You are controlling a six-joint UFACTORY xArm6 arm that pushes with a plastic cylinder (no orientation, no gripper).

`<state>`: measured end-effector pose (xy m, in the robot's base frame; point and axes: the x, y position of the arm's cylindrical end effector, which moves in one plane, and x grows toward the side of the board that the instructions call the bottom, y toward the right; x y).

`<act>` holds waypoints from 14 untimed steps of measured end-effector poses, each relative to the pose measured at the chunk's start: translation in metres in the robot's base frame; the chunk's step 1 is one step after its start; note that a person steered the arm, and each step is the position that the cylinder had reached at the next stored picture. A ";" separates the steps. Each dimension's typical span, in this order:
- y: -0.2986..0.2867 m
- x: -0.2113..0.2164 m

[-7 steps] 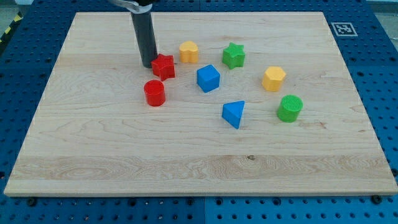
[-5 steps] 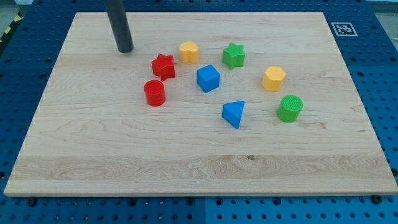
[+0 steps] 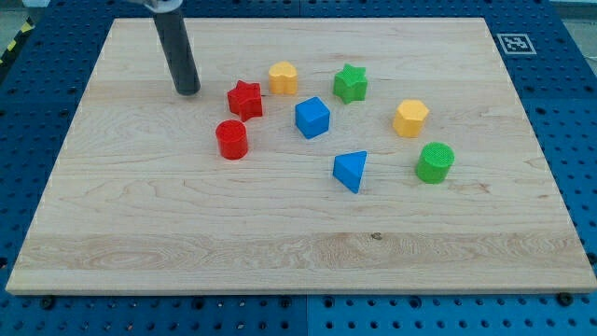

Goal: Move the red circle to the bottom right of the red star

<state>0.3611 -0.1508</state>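
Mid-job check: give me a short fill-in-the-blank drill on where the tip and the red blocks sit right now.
1. My tip stands to the view's ____ of the red star, not touching it.
2. The red circle lies below and slightly to the view's ____ of the red star.
3. The block just right of the red star, toward the view's top, is the ____ one.

Missing words: left; left; yellow

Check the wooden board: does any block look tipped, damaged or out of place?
Nothing stands out. All eight coloured blocks sit flat on the wooden board, apart from one another. My tip rests up-left of the red star, touching nothing.
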 end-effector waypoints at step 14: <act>0.133 0.140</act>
<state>0.5009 -0.0181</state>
